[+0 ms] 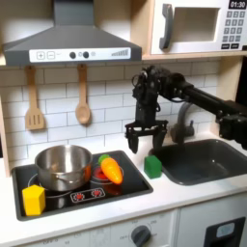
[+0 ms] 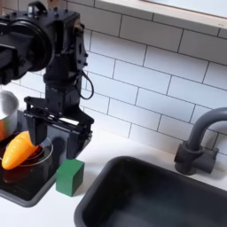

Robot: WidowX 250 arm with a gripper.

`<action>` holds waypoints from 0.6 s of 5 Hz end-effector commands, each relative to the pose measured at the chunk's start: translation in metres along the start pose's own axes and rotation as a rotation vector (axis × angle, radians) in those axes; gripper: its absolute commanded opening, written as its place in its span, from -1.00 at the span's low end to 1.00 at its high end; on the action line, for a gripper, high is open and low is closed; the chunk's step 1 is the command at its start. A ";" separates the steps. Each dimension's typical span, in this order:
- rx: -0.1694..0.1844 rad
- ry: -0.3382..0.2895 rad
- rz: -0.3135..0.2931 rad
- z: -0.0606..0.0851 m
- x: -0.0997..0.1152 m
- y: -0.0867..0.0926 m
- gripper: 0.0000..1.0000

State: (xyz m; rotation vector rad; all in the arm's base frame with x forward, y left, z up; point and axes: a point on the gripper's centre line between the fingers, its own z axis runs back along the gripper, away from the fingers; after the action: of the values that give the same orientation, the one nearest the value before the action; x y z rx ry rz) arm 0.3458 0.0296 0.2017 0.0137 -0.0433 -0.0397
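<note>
My black gripper hangs open above the right edge of the toy stove, its two fingers pointing down with nothing between them. In the second exterior view the gripper hovers over the stove's corner, just above a green cube. The green cube sits on the counter between the stove and the sink. An orange carrot with a green top lies on the stove, left of the gripper; the carrot shows at the second exterior view's left. A steel pot stands on the left burner.
A yellow block rests at the stove's front left corner. A dark sink with a grey faucet lies right of the cube. Wooden spatula and spoon hang on the tiled wall. Microwave above.
</note>
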 end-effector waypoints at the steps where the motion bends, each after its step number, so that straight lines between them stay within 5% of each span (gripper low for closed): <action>1: 0.060 -0.030 0.036 0.008 0.007 0.023 1.00; 2: 0.081 -0.053 0.059 0.015 0.010 0.032 1.00; 3: 0.084 -0.035 0.083 0.007 0.014 0.043 1.00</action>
State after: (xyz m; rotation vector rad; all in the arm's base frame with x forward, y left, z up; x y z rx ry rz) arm 0.3603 0.0727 0.2113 0.0970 -0.0838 0.0488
